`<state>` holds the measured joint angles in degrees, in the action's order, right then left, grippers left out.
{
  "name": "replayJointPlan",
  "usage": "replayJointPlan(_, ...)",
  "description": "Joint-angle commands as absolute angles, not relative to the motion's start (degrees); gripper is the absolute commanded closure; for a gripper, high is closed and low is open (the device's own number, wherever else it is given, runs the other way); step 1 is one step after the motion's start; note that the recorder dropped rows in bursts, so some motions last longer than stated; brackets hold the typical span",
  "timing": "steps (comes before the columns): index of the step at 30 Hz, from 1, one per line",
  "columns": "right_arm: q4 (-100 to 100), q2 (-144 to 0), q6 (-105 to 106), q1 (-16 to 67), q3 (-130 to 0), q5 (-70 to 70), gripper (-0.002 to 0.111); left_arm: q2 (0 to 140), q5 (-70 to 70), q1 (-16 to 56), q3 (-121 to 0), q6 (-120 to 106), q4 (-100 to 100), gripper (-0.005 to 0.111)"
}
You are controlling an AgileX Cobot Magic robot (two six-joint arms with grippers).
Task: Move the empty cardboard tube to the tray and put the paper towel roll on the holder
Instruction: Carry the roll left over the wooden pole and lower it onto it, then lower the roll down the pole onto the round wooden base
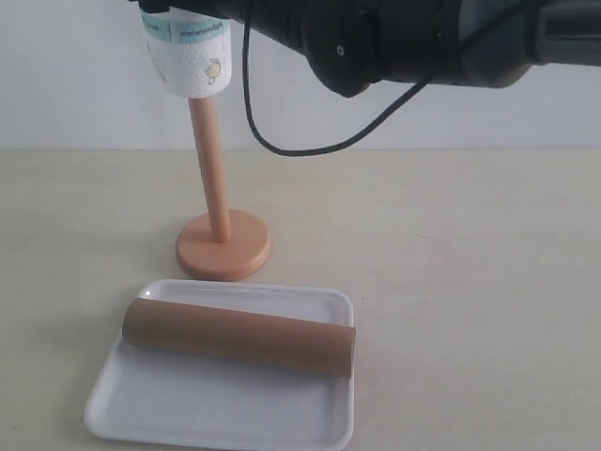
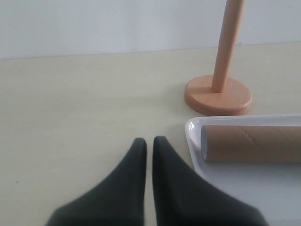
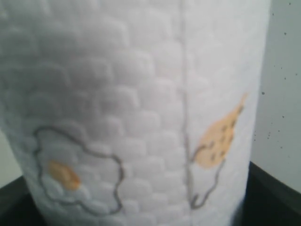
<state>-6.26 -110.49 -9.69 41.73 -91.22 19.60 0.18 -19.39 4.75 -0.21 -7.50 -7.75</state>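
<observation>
The right gripper grasps the white printed paper roll over the wooden rod holder tip. At 6 o'clock from it, the brown cardboard tube lies in the white plastic tray. The left gripper is clenched and empty.

Left claw sits low, jaws pressed together; right arm reaches across, right claw clasping the paper towel roll.

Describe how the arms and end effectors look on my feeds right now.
The right arm is black, with bulky rounded housings, glossy in places; a thin black cable loops beneath it. The left end effector has two matte black fingers that taper to rounded tips. No markings show.
</observation>
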Motion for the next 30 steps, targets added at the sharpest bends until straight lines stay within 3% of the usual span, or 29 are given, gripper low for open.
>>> replayJointPlan(1,-2.5,-111.6,-10.8,41.8,-92.0,21.6,0.108,0.0,-19.3,4.6,0.0,-7.6,-7.9,0.103)
replayJointPlan(18,-2.4,-119.4,-11.9,41.8,-91.8,21.7,0.108,0.0,-19.3,4.6,0.0,-7.6,-7.9,0.103)
replayJointPlan(30,-2.4,-123.0,-11.7,41.8,-84.6,29.6,0.108,0.0,-19.3,4.6,0.0,-7.6,-7.9,0.103)
